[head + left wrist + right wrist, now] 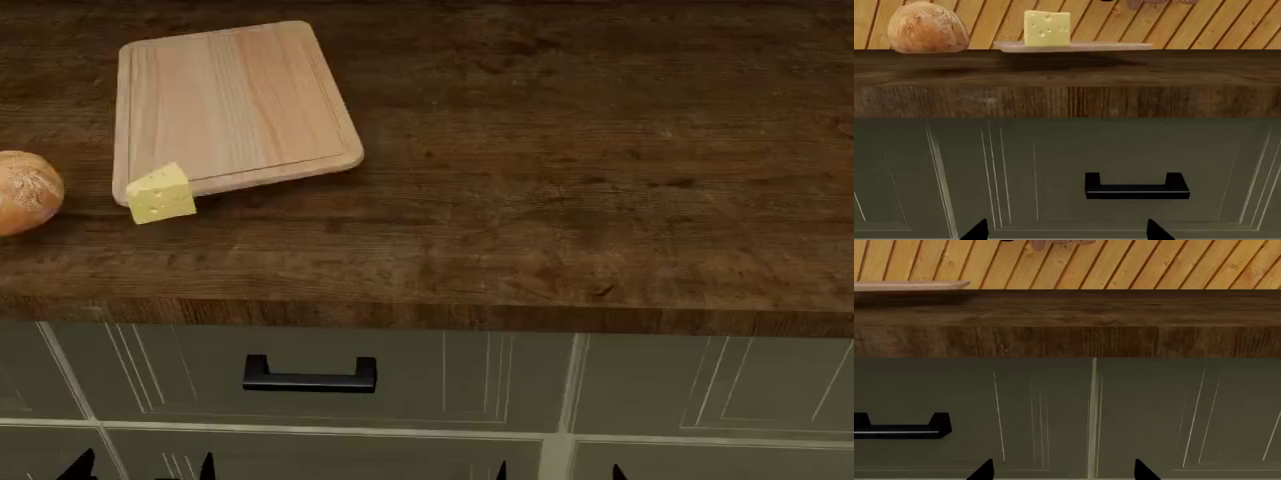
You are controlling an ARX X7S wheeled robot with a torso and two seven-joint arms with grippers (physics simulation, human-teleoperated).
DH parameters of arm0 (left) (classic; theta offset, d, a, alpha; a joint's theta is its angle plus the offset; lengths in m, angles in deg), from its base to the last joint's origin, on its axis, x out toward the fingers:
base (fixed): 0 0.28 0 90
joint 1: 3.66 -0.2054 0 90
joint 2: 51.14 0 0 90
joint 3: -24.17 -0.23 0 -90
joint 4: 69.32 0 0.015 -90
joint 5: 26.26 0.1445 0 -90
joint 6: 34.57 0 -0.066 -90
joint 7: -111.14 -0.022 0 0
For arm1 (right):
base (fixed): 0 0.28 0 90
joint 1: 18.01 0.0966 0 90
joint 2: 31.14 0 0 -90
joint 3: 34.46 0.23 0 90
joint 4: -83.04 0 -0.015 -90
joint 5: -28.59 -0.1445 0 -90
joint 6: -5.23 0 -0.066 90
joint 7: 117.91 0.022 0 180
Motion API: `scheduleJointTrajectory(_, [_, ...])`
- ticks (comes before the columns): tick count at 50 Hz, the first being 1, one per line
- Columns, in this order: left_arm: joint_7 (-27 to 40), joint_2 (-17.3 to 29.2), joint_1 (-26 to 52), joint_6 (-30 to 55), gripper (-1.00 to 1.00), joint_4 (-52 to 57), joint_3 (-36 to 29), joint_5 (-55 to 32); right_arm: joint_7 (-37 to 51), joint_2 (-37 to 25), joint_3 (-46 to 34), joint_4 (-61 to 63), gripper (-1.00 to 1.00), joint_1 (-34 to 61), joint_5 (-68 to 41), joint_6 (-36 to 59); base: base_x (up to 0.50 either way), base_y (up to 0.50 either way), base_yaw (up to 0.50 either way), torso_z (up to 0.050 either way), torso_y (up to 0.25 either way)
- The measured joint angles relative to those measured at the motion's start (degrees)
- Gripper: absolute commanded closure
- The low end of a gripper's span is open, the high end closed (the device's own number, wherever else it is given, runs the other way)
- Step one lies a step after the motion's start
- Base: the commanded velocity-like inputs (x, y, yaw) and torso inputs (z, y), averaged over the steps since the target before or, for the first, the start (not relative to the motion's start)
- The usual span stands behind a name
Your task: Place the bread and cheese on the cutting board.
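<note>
The cutting board lies at the counter's far left and shows edge-on in the left wrist view. The cheese stands at the board's near left corner, overlapping its edge; the left wrist view shows it too. The bread sits on the counter left of the cheese, also in the left wrist view. My left gripper and right gripper are open and empty, low in front of the cabinet fronts, below the counter. Only their fingertips show in the wrist views.
The dark wooden counter has a thick front edge. Below it are grey-green cabinet fronts with a black drawer handle, also seen in the left wrist view. A wooden plank wall stands behind the counter.
</note>
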Motion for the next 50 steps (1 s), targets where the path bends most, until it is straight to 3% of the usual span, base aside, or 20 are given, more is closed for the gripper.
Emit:
scheduleJointTrajectory(21, [6.36,6.05,-0.1,-0.02,-1.0,0.85,-6.59,-6.46,2.39,-2.63,-2.81,2.07,-1.0,-0.67,-4.14,-0.31,0.0,0.0,0.0,0.0,0.0])
scheduleJointTrajectory(29, [7.03,8.34,0.74,4.52,-1.0,8.15,-6.62,-8.89,3.83,-4.13,-3.28,11.64,-1.0,1.56,-5.71,7.67,0.0,0.0,0.0,0.05,0.0])
scheduleJointTrajectory(39, [8.78,11.54,7.27,14.5,-1.0,18.8,-4.81,-11.74,5.44,-6.07,-1.97,25.18,-1.0,9.18,-10.34,22.48,0.0,0.0,0.0,0.05,0.0])
scheduleJointTrajectory(50, [9.97,13.78,11.49,19.83,-1.0,24.88,-4.23,-12.61,6.02,-7.72,-2.2,30.45,-1.0,14.99,-12.77,30.38,0.03,0.11,0.0,0.05,0.0])
